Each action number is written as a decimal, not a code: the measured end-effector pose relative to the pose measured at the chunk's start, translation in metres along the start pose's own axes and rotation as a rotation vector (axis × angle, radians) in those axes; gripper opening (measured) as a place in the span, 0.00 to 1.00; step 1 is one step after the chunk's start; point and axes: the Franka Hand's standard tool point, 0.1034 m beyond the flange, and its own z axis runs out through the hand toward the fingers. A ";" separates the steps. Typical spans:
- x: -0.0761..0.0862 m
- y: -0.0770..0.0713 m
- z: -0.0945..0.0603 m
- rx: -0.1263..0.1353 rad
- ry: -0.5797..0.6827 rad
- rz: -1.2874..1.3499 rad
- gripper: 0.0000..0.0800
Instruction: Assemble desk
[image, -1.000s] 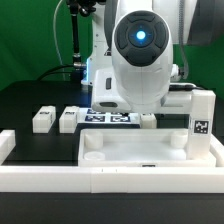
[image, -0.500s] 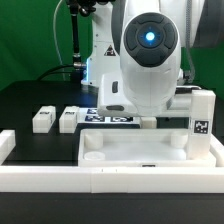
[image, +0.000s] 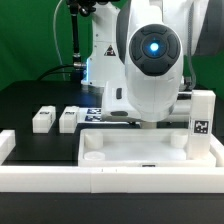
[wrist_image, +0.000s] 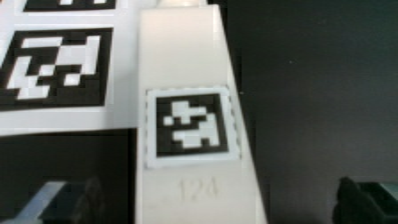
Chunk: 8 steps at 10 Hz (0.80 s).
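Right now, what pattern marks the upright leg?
The upright leg is white with a black-and-white square tag; exterior view best.

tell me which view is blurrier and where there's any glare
wrist view: soft all over, tag on the white leg fuzzy but readable, fingertips dark and out of focus; exterior view: sharper, evenly lit, blue light on the arm glows, faint shadows inside the tabletop.

White rimmed tabletop (image: 150, 155) lies flat — tagged leg (image: 203, 115) upright by its corner
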 end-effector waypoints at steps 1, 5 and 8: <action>0.000 0.001 0.001 0.001 -0.004 0.002 0.75; 0.000 0.005 0.000 0.006 -0.005 0.007 0.36; -0.003 0.004 -0.014 0.010 0.005 0.002 0.36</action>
